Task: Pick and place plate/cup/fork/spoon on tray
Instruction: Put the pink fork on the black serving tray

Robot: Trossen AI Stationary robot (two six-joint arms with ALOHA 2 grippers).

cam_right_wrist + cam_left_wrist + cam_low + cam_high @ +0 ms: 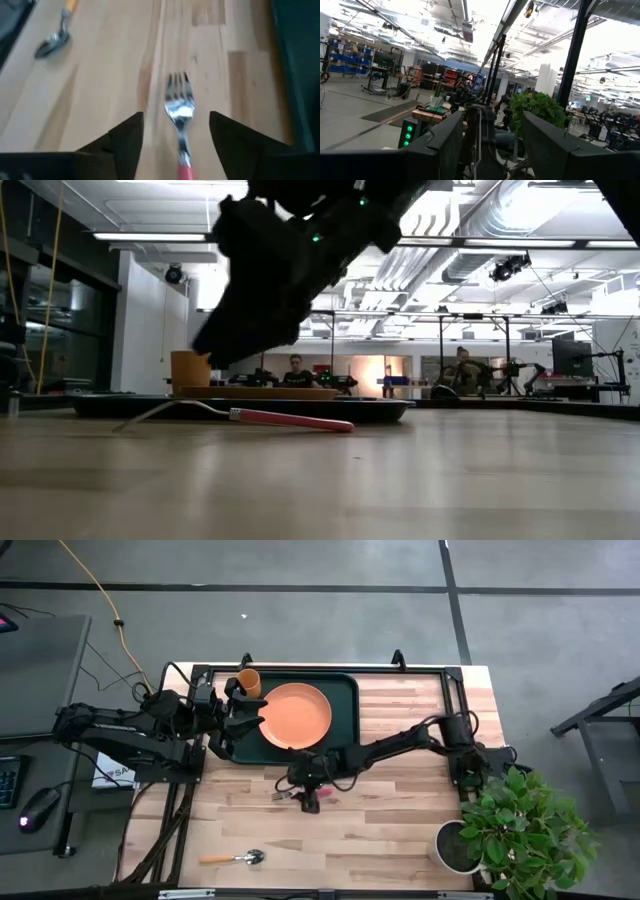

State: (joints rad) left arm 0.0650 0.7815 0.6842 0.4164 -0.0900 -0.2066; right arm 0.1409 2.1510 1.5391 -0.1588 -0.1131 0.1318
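right gripper (308,796) sits over the table (400,830), fork (181,112) on the table directly below, between its fingers. tray (345,700) just beyond it, plate (296,716) in the tray, cup (249,682) in the tray's far corner by the left gripper (243,715). spoon (236,858) well apart on the table, on the side of the right gripper away from the tray.

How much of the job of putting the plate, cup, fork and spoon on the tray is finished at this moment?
Done: the plate and the cup are on the tray.
In hand: the right gripper is open over the fork, which lies on the table between its fingers, not yet gripped.
Left: the spoon lies untouched near the table's front edge. The left gripper is open at the tray's left end.
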